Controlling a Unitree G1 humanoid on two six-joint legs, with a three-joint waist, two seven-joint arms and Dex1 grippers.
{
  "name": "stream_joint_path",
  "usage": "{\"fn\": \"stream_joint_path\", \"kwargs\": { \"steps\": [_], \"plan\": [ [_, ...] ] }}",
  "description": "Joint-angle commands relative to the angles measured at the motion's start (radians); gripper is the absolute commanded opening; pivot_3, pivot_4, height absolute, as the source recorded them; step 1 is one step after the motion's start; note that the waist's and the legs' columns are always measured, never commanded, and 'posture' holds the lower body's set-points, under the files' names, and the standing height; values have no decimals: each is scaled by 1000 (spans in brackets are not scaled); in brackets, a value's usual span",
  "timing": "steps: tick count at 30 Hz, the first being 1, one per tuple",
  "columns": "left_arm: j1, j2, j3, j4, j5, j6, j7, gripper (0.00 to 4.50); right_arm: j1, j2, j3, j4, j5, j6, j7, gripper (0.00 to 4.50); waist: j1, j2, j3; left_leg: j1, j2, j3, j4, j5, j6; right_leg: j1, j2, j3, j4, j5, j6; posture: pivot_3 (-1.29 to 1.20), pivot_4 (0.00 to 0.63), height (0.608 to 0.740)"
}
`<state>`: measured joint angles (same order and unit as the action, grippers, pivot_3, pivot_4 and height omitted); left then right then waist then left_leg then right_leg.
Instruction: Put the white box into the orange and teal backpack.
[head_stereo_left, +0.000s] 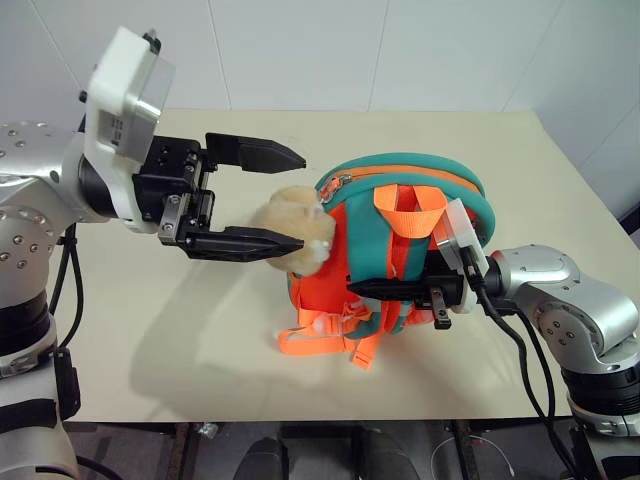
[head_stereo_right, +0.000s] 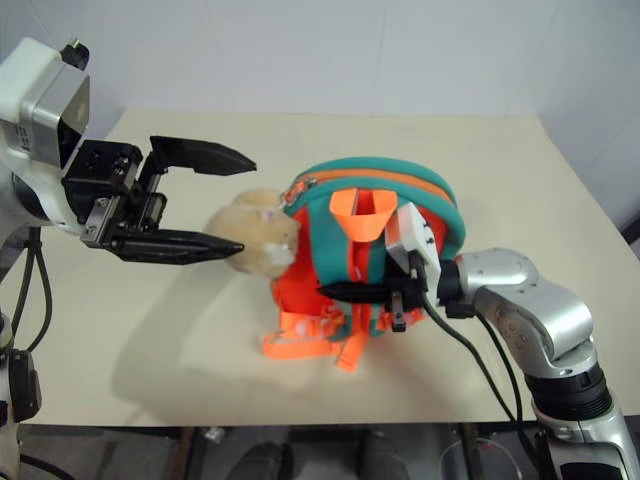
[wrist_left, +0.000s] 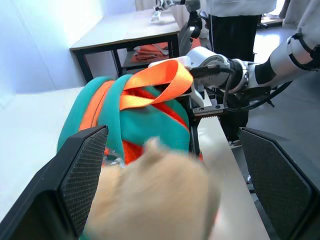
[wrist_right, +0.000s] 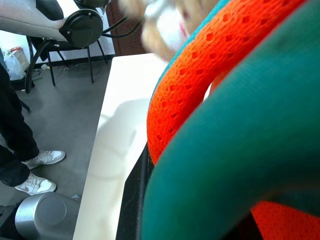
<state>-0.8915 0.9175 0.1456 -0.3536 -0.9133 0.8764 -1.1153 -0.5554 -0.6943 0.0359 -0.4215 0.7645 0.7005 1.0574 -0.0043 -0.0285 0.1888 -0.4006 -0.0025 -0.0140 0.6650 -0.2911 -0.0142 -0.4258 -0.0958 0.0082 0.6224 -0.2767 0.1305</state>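
The orange and teal padded backpack (head_stereo_left: 405, 250) stands mid-frame on the beige table (head_stereo_left: 560, 200), the right gripper (head_stereo_left: 400, 288) clamped on its teal strap. The left gripper (head_stereo_left: 262, 200) hovers wide apart beside the tan plush charm (head_stereo_left: 295, 228). Likely the bag-steadying stage — what comes next I cannot tell, nor the whereabouts of the white box.

A robot lab or test room: a plain beige table (head_stereo_left: 520, 200) set against white panelled walls (head_stereo_left: 400, 50) at 12 o'clock. A second black-framed table (wrist_left: 125, 35) stands beyond, a grey floor (wrist_right: 60, 115) carries chair legs (wrist_right: 92, 62) and a person's sneakers (wrist_right: 37, 172), and more robot hardware (wrist_right: 55, 20) is parked nearby
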Motion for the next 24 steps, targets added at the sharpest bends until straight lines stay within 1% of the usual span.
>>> {"fn": "stream_joint_path", "kwargs": {
  "steps": [1,5,11,19,24],
  "plan": [
    [58,39,-42,-31,38,-15,-39,4444,-17,7,-13,-17,2,-20,-3,511,0,0,0,0,0,0,0,0,0,0,0,0,0,0,0,0,150,740],
    [81,67,-79,-17,115,-62,-53,4444,-2,1,-18,-30,2,-18,-5,511,2,0,0,0,0,0,0,0,0,0,0,0,0,0,0,0,150,740],
    [80,64,-151,25,234,-137,-55,4444,4,4,-19,-37,2,-19,-10,511,3,0,0,0,0,1,0,0,0,1,0,0,0,0,0,0,150,740],
    [59,40,-188,91,339,-245,-76,4444,3,7,-18,-34,-2,-20,-19,511,2,0,0,0,0,3,0,0,0,1,1,0,0,0,0,0,150,740],
    [29,3,-253,154,428,-276,-61,4444,-3,12,-14,-31,-2,-20,-24,511,4,0,0,0,0,5,0,0,0,1,1,-1,0,0,0,0,150,740]
  ]
}}
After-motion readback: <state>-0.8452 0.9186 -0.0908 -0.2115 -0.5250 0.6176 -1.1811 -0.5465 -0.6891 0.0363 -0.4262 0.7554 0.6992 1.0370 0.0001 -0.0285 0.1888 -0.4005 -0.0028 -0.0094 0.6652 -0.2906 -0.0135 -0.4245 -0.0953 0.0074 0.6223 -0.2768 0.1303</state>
